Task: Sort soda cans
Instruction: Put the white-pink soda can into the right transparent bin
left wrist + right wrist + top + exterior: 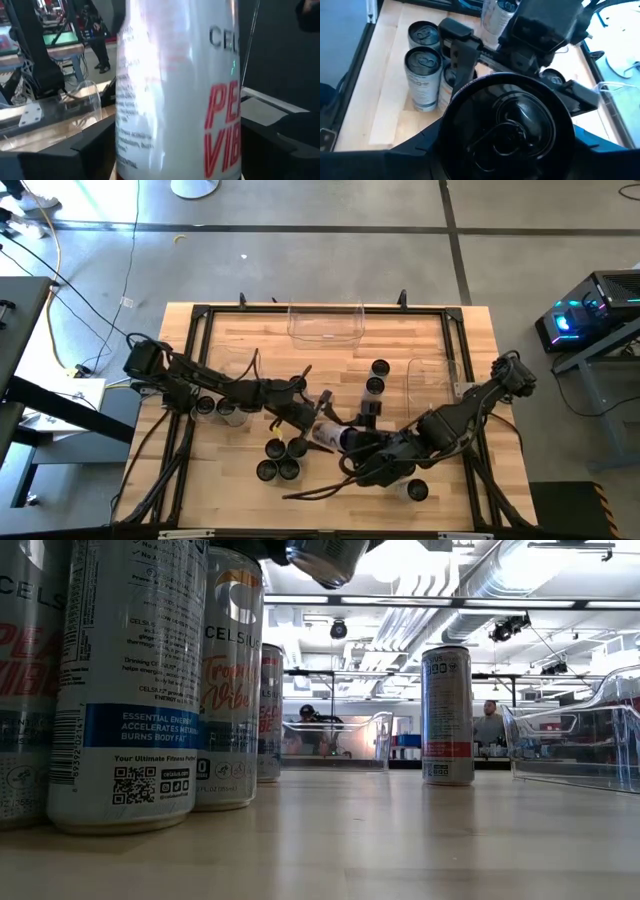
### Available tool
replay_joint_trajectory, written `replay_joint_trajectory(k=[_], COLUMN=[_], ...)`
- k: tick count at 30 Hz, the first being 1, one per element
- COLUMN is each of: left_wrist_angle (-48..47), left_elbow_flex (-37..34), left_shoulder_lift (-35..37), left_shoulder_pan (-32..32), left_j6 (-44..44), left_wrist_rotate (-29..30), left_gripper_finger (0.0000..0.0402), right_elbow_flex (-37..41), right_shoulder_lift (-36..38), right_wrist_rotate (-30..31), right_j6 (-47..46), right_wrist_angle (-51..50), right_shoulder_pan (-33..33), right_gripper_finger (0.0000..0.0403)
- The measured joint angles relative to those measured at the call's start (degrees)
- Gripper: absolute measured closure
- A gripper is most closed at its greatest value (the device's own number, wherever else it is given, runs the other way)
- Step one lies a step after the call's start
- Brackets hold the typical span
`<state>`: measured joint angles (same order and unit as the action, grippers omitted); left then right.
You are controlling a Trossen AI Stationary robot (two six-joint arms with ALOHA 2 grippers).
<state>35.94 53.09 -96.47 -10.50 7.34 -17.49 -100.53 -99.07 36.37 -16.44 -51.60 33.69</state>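
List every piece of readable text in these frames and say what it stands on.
"ESSENTIAL ENERGY ACCELERATES METABOLISM BURNS BODY FAT": blue band, nearest can.
"Your Ultimate Fitness Partner": same can, above its QR code.
"CELSIUS", "Tropical Vibe": second can.
"CE", "PE", "VIB", cut off: can between the left gripper's fingers.
Fine print and the far can: too small.

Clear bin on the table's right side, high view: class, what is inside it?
Inside the clear bin only the bare wooden table shows. The right arm covers its near corner, so that part cannot be checked.
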Motion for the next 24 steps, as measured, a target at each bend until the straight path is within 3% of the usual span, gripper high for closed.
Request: replay_joint_trajectory(k=[3, 6, 10, 15, 20, 24], left_wrist_angle=[0.4, -0.1, -2.3, -5.9, -6.4, -5.4], left_elbow_flex=[0.0, 0.0, 0.0, 0.0, -0.1, -0.1], left_shoulder_lift=[0.3, 0.4, 0.7, 1.7, 1.8, 1.9], left_shoulder_pan=[0.0, -0.3, -0.9, -2.8, -5.5, -7.1], left_j6=[0.1, 0.7, 2.2, 9.5, 19.1, 24.8], left_wrist_rotate=[0.0, 0.2, 5.6, 25.2, 44.5, 52.4], left_gripper_finger=[0.0114, 0.0163, 0.0169, 0.0169, 0.0169, 0.0169], right_elbow_flex=[0.0, 0.0, 0.0, 0.0, 0.0, 0.1], right_shoulder_lift=[0.0, 0.0, 0.1, 0.3, 0.3, 0.1], right_wrist_rotate=[0.0, -0.3, 1.8, 9.2, 15.9, 16.0], right_j6=[0.0, -0.7, -2.8, -10.2, -28.6, -37.2], right_wrist_angle=[0.0, 0.0, 0.3, -3.6, -18.0, -24.0], right_shoulder_pan=[0.0, 0.0, 0.0, 1.1, 2.3, 2.2], right_gripper_finger=[0.0163, 0.0124, 0.0086, 0.0079, 0.0077, 0.0076])
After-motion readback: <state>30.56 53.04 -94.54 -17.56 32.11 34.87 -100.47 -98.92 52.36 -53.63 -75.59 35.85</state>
